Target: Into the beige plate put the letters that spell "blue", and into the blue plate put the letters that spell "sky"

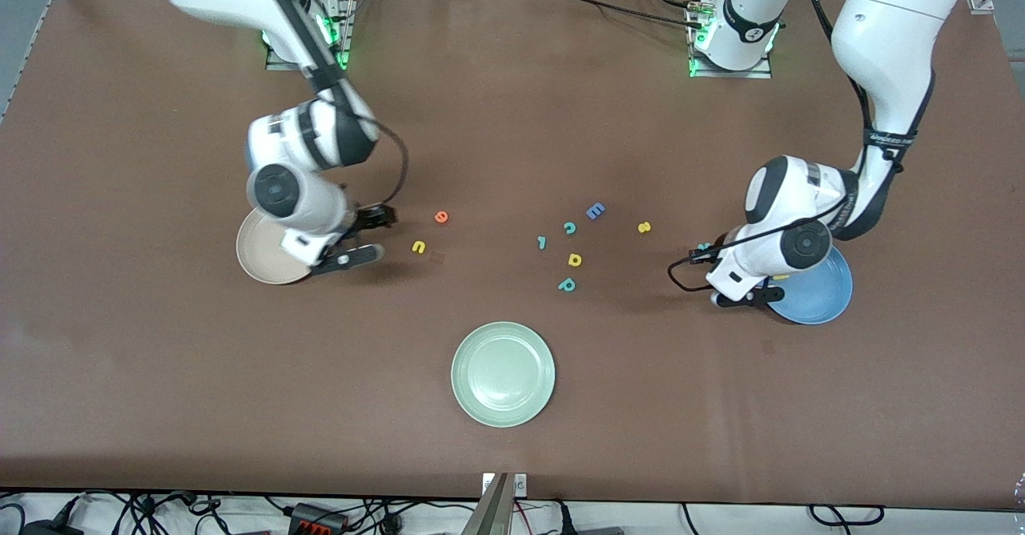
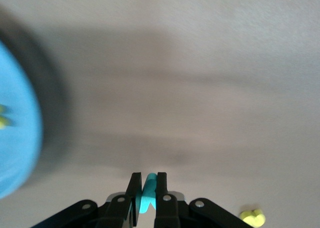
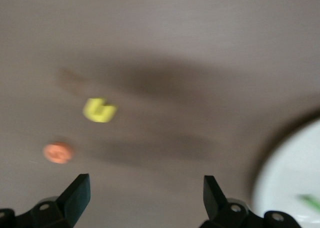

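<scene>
Teal y [image 2: 148,193] in left tool [image 2: 147,190]

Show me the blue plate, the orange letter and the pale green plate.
blue plate [image 1: 825,299], front view, bare inner surface.
orange letter [image 1: 441,216], front view, its middle.
pale green plate [image 1: 503,373], front view, centre of its bare surface.

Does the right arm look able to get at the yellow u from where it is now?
Probably yes. The right gripper is open and empty at the beige plate's edge, and the yellow u lies close by on bare table with nothing between them. The orange e sits apart from it, leaving room for the fingers.
</scene>
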`<act>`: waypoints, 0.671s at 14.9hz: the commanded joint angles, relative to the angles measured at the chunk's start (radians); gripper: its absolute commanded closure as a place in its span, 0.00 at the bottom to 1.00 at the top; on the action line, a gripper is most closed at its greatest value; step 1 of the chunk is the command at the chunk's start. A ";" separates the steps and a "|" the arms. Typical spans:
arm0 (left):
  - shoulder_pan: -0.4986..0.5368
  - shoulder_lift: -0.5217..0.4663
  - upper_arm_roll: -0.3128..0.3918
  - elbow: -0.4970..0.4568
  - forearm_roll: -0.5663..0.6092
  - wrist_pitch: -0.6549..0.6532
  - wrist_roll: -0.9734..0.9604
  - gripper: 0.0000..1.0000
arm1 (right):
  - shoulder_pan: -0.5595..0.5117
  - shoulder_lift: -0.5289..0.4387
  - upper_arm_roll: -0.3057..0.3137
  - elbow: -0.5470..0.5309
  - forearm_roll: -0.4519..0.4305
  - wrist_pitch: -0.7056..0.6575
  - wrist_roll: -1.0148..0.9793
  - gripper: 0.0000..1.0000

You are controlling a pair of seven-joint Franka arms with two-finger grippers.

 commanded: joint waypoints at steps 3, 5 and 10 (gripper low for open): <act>0.110 -0.008 0.013 0.073 0.134 -0.105 0.187 0.93 | 0.144 0.055 -0.008 -0.008 0.023 0.127 0.265 0.00; 0.178 0.004 0.013 0.073 0.159 -0.082 0.284 0.93 | 0.175 0.064 -0.008 -0.008 0.023 0.158 0.314 0.00; 0.241 0.036 0.012 0.064 0.164 -0.043 0.390 0.76 | 0.181 0.110 -0.008 0.001 0.023 0.244 0.365 0.15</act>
